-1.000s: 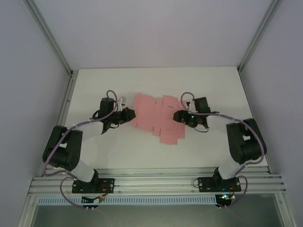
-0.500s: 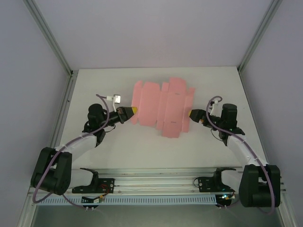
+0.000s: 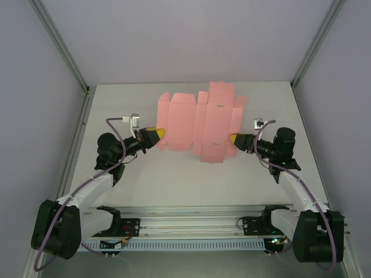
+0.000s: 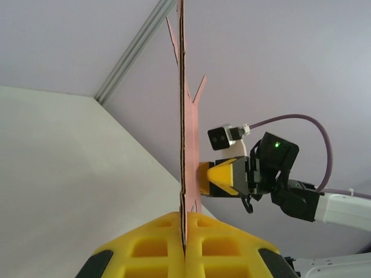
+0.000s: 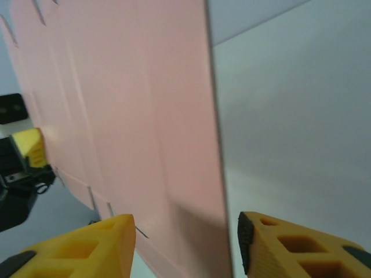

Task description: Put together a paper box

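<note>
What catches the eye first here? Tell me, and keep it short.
The wide pink paper sheet, stretched flat between both arms over the middle of the white table. The left jaws are shut on its left edge; the right jaws stand open around its right edge.

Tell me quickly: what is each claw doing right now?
Left claw: closed, pinching the edge of the paper box.
Right claw: open, one finger on each side of the paper box's opposite edge.
</note>
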